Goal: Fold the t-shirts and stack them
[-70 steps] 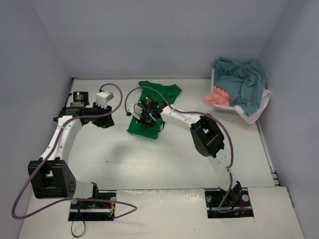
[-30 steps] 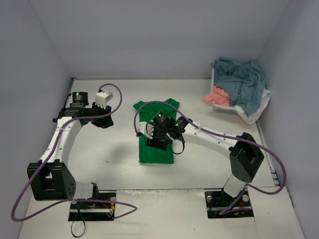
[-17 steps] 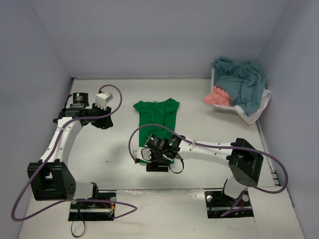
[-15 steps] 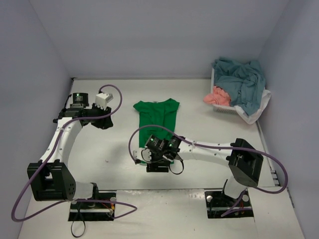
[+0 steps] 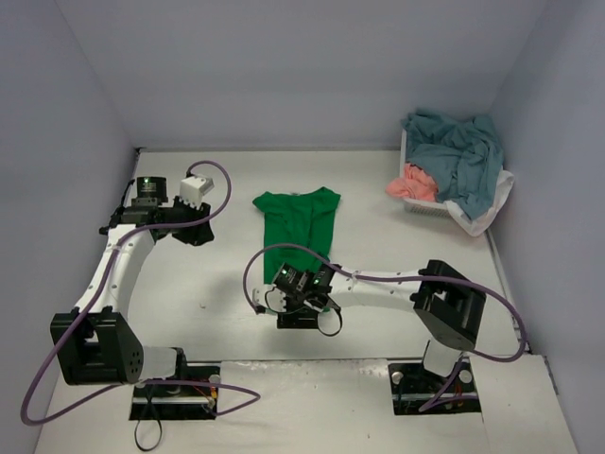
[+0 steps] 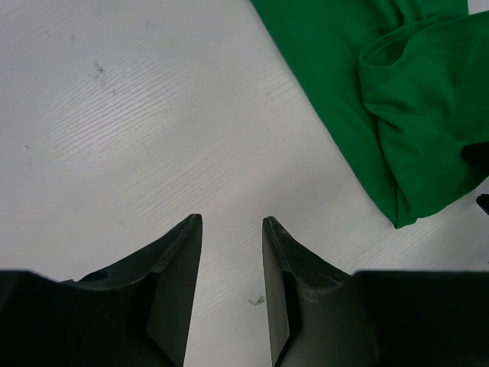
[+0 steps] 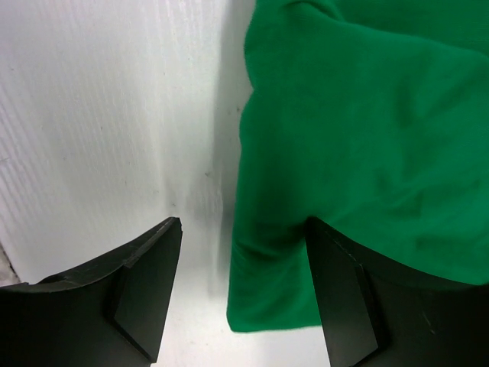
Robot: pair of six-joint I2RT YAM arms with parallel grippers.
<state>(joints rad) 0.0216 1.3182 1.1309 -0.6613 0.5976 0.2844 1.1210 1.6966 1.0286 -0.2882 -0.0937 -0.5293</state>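
Saw right gripper [image 7: 243, 222] spread wide over green t-shirt [image 7: 367, 138] hem, pinching nothing; left gripper [image 6: 232, 219] parted narrowly above table [image 6: 114, 115], empty.

Top cam: fixed, high behind the arm bases, angled down and forward, far enough to take in the whole counter [image 5: 378, 189]. Left wrist cam: rides the left tool [image 6: 229, 222], faces down at the counter, fairly near, tool at frame bottom. Right wrist cam: rides the right tool [image 7: 243, 225], faces down, very near. Overlap: the green t-shirt [image 5: 298, 222] shows in all three. Left wrist catches its edge top-right, right wrist a corner.
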